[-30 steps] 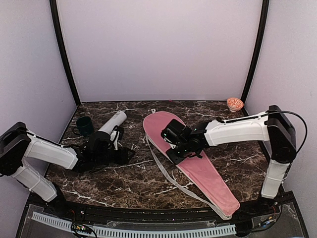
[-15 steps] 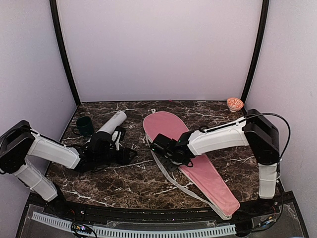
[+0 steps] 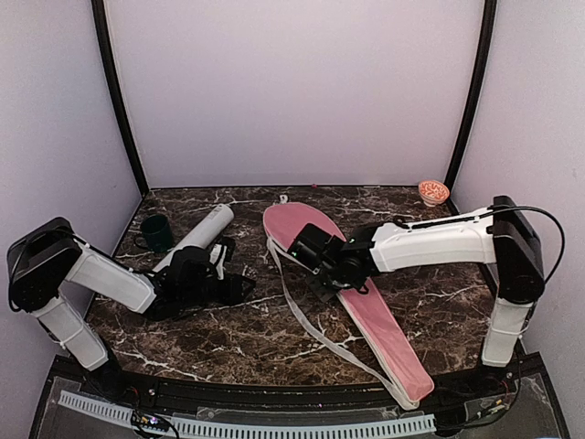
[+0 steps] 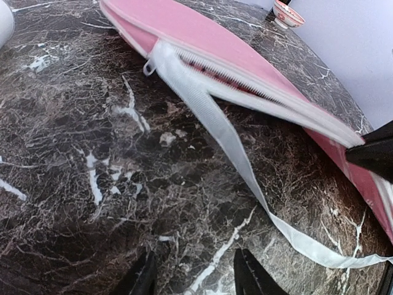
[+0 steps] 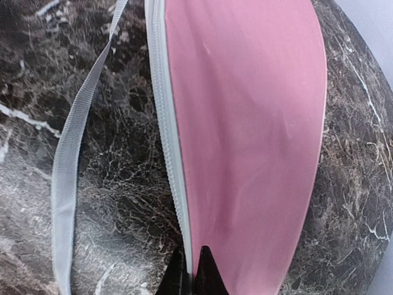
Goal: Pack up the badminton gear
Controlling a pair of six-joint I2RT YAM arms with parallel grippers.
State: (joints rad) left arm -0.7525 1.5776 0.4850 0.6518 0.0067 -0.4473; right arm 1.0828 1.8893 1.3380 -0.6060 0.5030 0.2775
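Observation:
The pink racket-shaped cover (image 3: 384, 325) lies slantwise on the marble, its head toward the back, and its white strap (image 3: 302, 320) trails along its left side. My right gripper (image 3: 320, 273) is shut on the cover's white zipper edge (image 5: 175, 160), and the pink cover (image 5: 245, 123) spreads away ahead of my right gripper (image 5: 191, 270). My left gripper (image 3: 239, 288) is open and low over bare marble left of the strap (image 4: 227, 141). Nothing sits inside my left gripper (image 4: 196, 273). The cover's zipper gapes partly open (image 4: 221, 70). The pale grey tube (image 3: 196, 233) lies at the back left.
A dark green cup (image 3: 156, 232) stands left of the tube. A small orange-patterned bowl (image 3: 433, 192) sits in the far right corner. Purple walls close in the table on three sides.
The right gripper has closed onto the cover's zipper edge. The cover's narrow end has swung slightly left. The left arm has crept a little to the right.

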